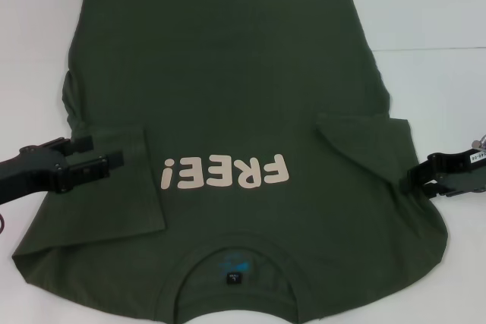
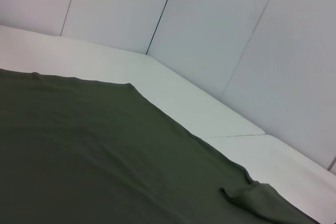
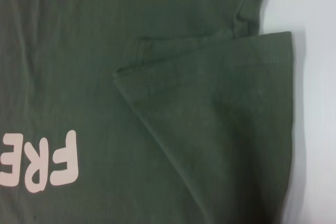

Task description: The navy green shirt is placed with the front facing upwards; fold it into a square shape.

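Note:
The navy green shirt [image 1: 228, 73] lies flat and front up on the white table [image 1: 433, 5], with its neck and small dark label [image 1: 232, 277] nearest me. The cream "FREE!" print [image 1: 228, 172] reads upside down. Both sleeves are folded inward onto the body: the left sleeve [image 1: 114, 195] and the right sleeve [image 1: 364, 142]. My left gripper [image 1: 95, 154] is open, raised at the shirt's left edge by its sleeve. My right gripper [image 1: 416, 176] is open at the shirt's right edge. The right wrist view shows the folded sleeve [image 3: 226, 129] and part of the print [image 3: 52, 161].
White table shows on both sides of the shirt and beyond its hem [image 2: 184, 93]. Pale wall panels [image 2: 236, 24] stand behind the table. A bare strip of table [image 3: 315, 77] runs beside the right sleeve.

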`<action>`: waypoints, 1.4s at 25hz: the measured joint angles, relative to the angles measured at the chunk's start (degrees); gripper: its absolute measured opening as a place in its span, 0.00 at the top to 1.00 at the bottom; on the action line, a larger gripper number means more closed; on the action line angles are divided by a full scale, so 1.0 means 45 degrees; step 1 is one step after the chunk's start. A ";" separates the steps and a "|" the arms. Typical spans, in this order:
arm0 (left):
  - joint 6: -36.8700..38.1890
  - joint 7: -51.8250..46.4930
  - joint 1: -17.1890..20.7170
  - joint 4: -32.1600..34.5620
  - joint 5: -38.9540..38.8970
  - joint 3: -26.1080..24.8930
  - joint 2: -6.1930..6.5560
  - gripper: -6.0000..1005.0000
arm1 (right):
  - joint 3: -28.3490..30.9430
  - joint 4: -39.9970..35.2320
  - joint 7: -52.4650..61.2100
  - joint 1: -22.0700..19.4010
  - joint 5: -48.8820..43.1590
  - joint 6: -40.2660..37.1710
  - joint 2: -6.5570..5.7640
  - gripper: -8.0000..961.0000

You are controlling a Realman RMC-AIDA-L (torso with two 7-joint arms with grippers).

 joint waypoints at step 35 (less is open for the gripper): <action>-0.0041 -0.0010 -0.0149 -0.0015 0.0001 0.0000 0.0000 0.14 | 0.0000 0.0013 0.0059 -0.0191 -0.0160 -0.0131 -0.0098 0.51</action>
